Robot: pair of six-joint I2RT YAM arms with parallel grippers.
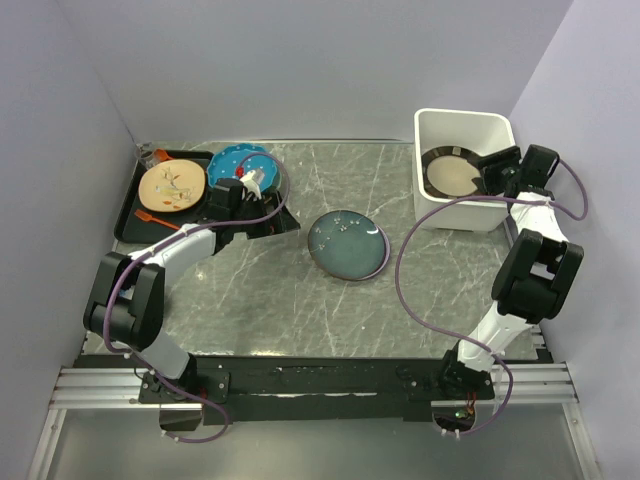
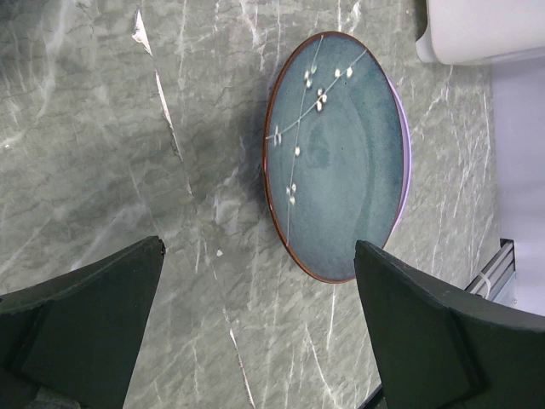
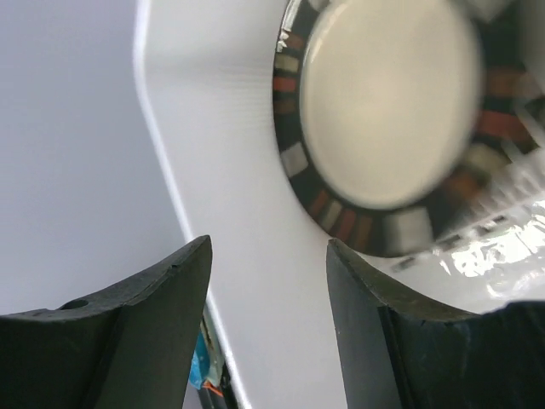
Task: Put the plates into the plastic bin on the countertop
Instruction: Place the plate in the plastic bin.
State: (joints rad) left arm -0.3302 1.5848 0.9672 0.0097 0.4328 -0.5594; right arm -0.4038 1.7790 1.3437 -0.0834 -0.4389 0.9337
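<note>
A cream plate with a black-striped rim (image 1: 450, 175) lies inside the white plastic bin (image 1: 463, 122) at the back right of the countertop (image 1: 300, 300). My right gripper (image 1: 497, 170) hangs over the bin's right side; in the right wrist view it (image 3: 268, 247) is open and empty above the bin wall (image 3: 230, 170), beside that plate (image 3: 383, 102). A blue-grey plate (image 1: 347, 245) sits mid-counter, with a lavender edge (image 2: 407, 153) showing under it. My left gripper (image 1: 275, 222) is wide open and empty, to the left of that plate (image 2: 341, 153).
A black tray (image 1: 130, 215) at the back left carries an orange-toned plate (image 1: 172, 186), and a teal dotted plate (image 1: 240, 165) sits beside the tray. Walls close in on the left, back and right. The bin's corner (image 2: 485, 30) shows in the left wrist view.
</note>
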